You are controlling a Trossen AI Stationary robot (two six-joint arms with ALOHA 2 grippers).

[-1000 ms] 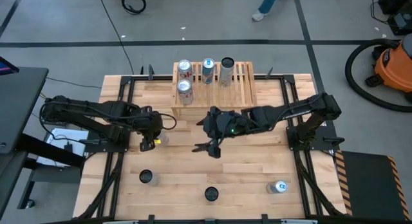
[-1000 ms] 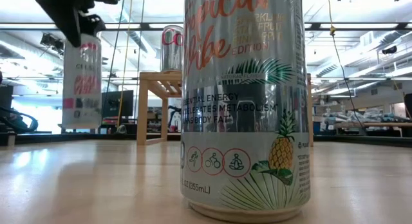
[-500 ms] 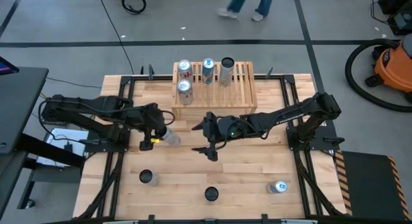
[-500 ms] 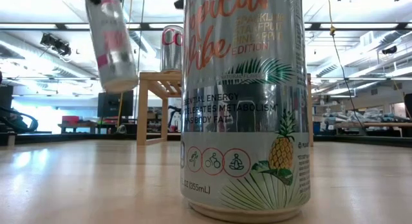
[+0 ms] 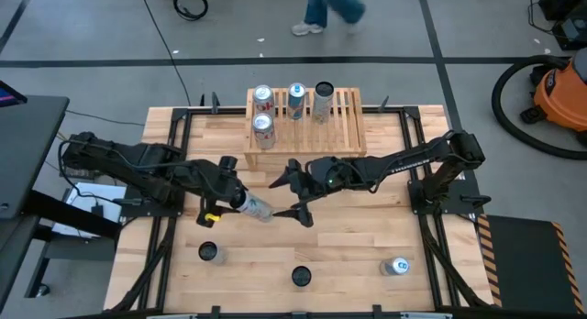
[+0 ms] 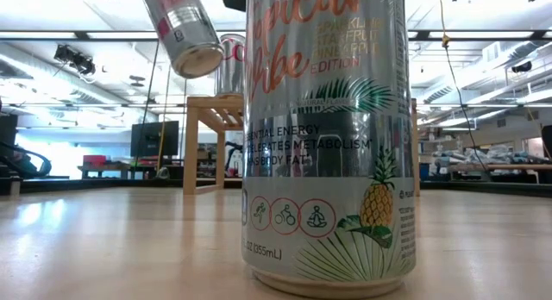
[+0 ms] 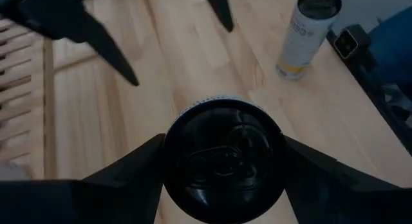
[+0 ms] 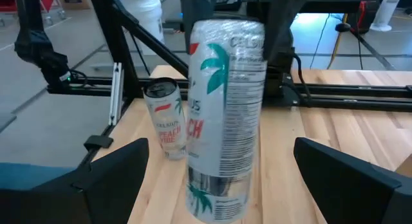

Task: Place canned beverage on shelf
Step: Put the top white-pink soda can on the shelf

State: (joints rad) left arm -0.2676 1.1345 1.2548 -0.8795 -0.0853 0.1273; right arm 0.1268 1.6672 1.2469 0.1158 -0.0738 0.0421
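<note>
**Can offered between the arms above the table**

A wooden table (image 5: 367, 236) is seen from above, with a slatted shelf (image 5: 344, 126) at its far edge; 4 cans (image 5: 263, 126) are already stood on it. 3 more cans are left on the near part of the table, 1 of them a tall can (image 6: 328, 136) filling the low view.

A can (image 5: 254, 207) is held tilted in the air by the left gripper (image 5: 229, 192), whose fingers are clamped on its top end, well short of the shelf. The right gripper (image 5: 292, 192) is placed just beside it, its fingers spread wide on either side of the can's free end and closed on nothing.

The step in hand is judged to be a handover. Next, the right fingers would need to be closed on the can's body before the left grip is released.
</note>
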